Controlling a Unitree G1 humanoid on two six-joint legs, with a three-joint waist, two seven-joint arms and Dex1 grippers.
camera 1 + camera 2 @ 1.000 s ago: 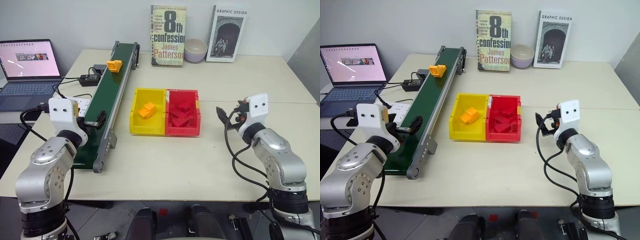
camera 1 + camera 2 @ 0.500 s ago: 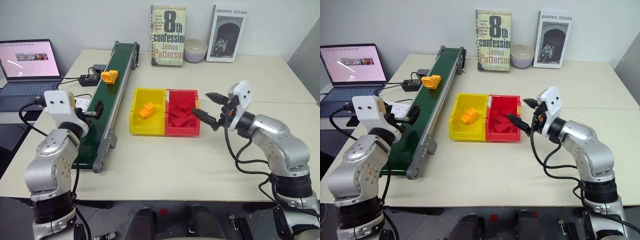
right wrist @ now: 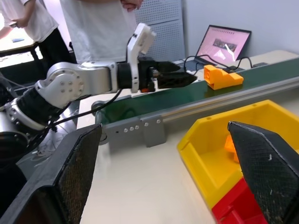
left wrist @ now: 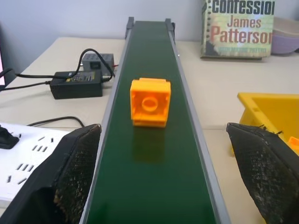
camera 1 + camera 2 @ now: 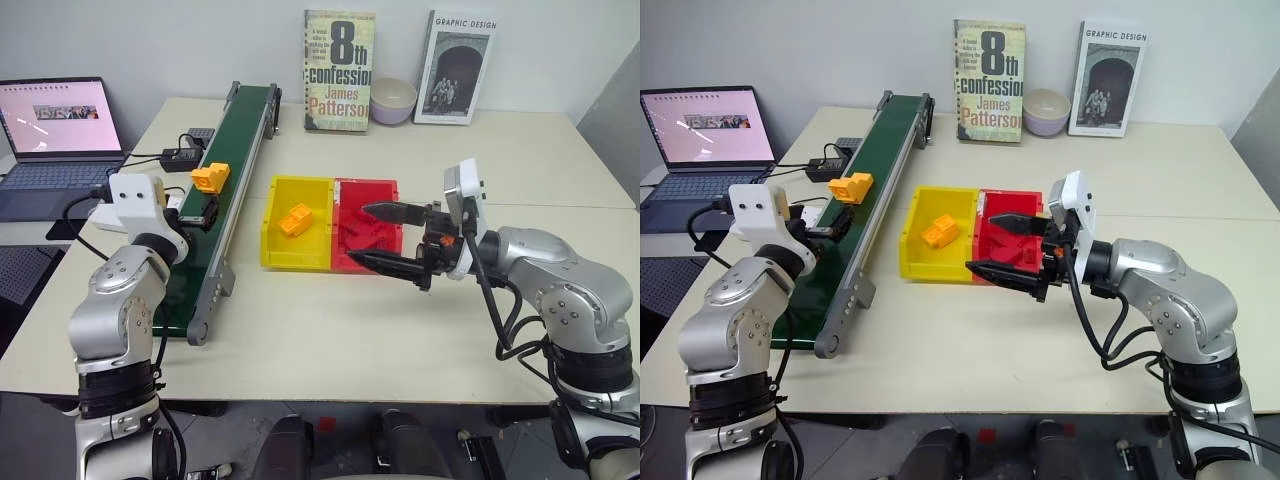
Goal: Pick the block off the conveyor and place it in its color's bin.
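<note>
The block (image 4: 150, 101) sits on the conveyor (image 4: 154, 186), just ahead of the wide-open, empty left gripper (image 4: 168, 177). The right gripper (image 5: 385, 237), open too and seemingly empty, hangs by the bin (image 5: 272, 222).

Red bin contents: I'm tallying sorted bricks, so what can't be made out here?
- Red bin: the right gripper crosses in front, hiding part of its bricks in both eye views.
- Yellow bin: right wrist view, its brick sits half behind a finger.
</note>
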